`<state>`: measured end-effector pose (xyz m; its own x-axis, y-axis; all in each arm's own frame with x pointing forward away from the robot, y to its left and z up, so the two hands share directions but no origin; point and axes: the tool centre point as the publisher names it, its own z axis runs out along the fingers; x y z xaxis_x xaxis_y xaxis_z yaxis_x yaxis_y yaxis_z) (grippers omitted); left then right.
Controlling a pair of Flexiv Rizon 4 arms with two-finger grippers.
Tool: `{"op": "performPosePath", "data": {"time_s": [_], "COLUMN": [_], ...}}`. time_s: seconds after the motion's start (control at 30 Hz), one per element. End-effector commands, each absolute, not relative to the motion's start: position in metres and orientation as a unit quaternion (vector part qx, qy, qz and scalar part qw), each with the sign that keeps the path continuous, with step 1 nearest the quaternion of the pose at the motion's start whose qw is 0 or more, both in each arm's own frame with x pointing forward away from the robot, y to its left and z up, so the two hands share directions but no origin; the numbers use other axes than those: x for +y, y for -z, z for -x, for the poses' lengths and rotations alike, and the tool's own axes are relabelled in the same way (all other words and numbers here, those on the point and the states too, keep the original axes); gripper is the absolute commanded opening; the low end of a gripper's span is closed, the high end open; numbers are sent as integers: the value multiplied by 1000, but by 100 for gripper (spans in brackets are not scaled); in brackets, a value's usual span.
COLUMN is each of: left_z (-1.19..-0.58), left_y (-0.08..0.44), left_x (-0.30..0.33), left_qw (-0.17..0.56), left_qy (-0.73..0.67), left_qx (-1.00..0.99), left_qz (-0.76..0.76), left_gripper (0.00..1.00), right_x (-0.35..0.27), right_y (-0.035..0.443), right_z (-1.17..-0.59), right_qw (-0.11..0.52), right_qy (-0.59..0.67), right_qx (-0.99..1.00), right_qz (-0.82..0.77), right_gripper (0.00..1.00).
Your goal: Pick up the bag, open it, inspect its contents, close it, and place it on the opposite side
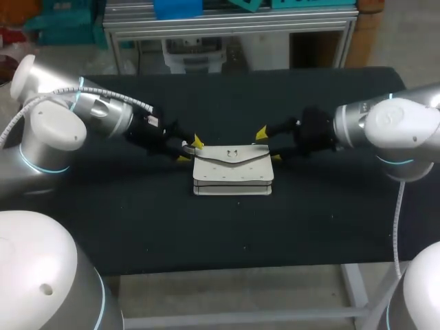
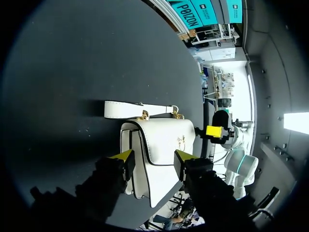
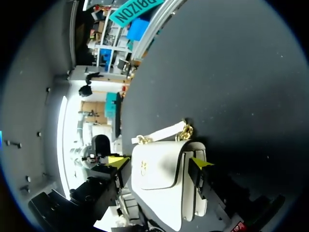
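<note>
Left claw (image 2: 154, 158) spread wide, one finger either side of the bag's (image 1: 232, 172) left end. Right claw (image 3: 159, 162) is spread the same way at the right end; neither looks clamped. Bag lies flat mid-surface (image 1: 137, 220), flap down, gold clasp (image 2: 181, 141) fastened, strap (image 2: 133, 108) lying along its top edge. Step in hand reads as the pickup: close both claws evenly on the body edges, not the flap, and lift level so it doesn't twist or sag. Leave the clasp unobstructed, since the flap has to open next. Contents hidden — flap shut, can't tell what's inside.
</note>
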<state>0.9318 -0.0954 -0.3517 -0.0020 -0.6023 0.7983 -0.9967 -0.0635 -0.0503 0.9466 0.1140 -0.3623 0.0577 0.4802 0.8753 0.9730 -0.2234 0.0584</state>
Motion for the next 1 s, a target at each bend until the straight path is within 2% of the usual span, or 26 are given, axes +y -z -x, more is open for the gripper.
{"op": "performPosePath", "data": {"time_s": [0.03, 0.13, 0.2, 0.33, 0.6, 0.63, 0.67, 0.7, 1.0], "left_z": [-934, -935, -936, -936, -935, -934, -934, -933, -930], "left_y": [357, 358, 359, 362, 366, 367, 367, 368, 374], "left_x": [-97, -98, -98, -100, -103, -103, -104, -104, -101], "left_qw": [295, 299, 302, 306, 318, 319, 317, 317, 315], "left_qy": [-345, -344, -343, -341, -327, -326, -324, -323, -323], "left_qx": [-619, -618, -617, -617, -616, -616, -616, -616, -613], "left_qz": [-641, -641, -640, -641, -642, -642, -644, -644, -649], "left_gripper": [54, 52, 50, 49, 47, 45, 28, 0, 0], "right_x": [116, 118, 120, 124, 130, 130, 130, 130, 121], "right_y": [364, 365, 366, 367, 374, 375, 377, 378, 379], "right_z": [-950, -948, -947, -947, -947, -947, -947, -947, -946], "right_qw": [333, 334, 334, 334, 332, 332, 332, 332, 314], "right_qy": [397, 395, 393, 389, 377, 375, 374, 374, 371], "right_qx": [-564, -566, -568, -573, -581, -582, -582, -582, -604], "right_qz": [643, 642, 641, 639, 641, 641, 641, 641, 632], "right_gripper": [79, 76, 71, 48, 37, 30, 2, 0, 0]}}
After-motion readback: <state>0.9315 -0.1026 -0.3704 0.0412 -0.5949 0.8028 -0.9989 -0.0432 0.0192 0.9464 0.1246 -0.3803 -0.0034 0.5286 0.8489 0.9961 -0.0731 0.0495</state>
